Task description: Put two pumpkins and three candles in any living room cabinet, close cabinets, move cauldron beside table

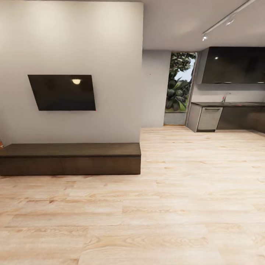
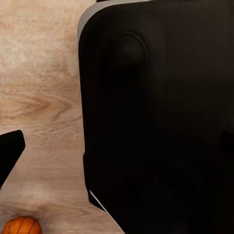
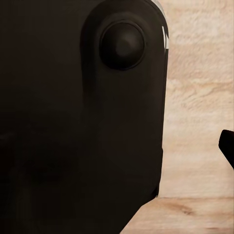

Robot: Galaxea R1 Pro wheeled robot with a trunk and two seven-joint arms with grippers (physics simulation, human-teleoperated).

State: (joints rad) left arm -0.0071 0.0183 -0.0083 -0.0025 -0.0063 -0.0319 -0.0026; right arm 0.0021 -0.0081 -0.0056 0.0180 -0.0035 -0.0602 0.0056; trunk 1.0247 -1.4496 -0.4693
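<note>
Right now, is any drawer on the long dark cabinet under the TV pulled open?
No, the cabinet fronts sit flush in the head view.

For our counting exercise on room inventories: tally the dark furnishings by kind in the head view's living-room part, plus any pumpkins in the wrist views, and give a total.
Long low dark-brown wood-grain cabinet: 1
Black wall-mounted flat screen: 1
Small bright-orange ribbed pumpkin, on the pale wood floor: 1
Total: 3
</note>
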